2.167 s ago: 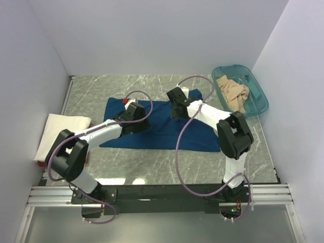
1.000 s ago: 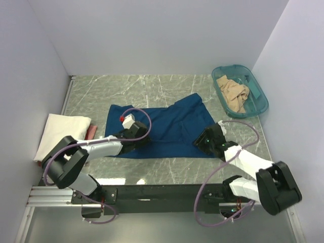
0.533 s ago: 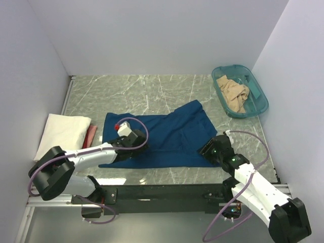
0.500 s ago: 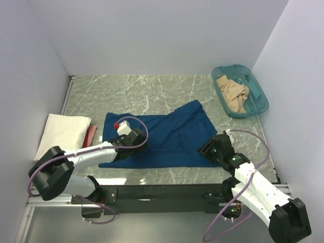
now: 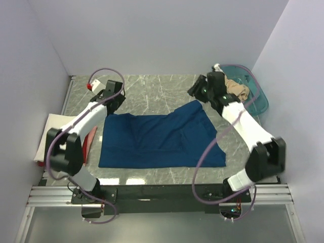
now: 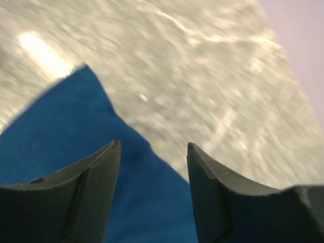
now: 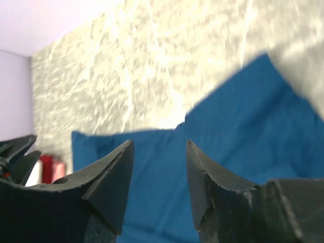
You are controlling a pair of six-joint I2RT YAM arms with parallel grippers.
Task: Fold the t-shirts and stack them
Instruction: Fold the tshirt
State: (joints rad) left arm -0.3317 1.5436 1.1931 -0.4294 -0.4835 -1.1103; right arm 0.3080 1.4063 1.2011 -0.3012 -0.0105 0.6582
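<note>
A dark navy t-shirt [image 5: 157, 139] lies spread flat across the middle of the marble table. My left gripper [image 5: 114, 103] hangs open over its far left corner, and that corner [image 6: 61, 131] shows below the empty jaws of my left gripper [image 6: 152, 148]. My right gripper [image 5: 198, 91] is open over the far right corner, with blue cloth [image 7: 243, 126] under the empty gap of my right gripper [image 7: 159, 146]. A folded cream-white t-shirt [image 5: 46, 137] lies at the left edge, partly behind the left arm. A tan t-shirt [image 5: 236, 91] sits crumpled in the tub.
The teal plastic tub [image 5: 258, 104] stands at the back right against the wall. A red object [image 5: 89, 143] lies between the white shirt and the navy one. Walls close in the table on three sides.
Both arms have swung from the shirt's near edge to its far corners. The navy shirt now lies flatter and more squarely spread, its near edge closer to the arm bases.
</note>
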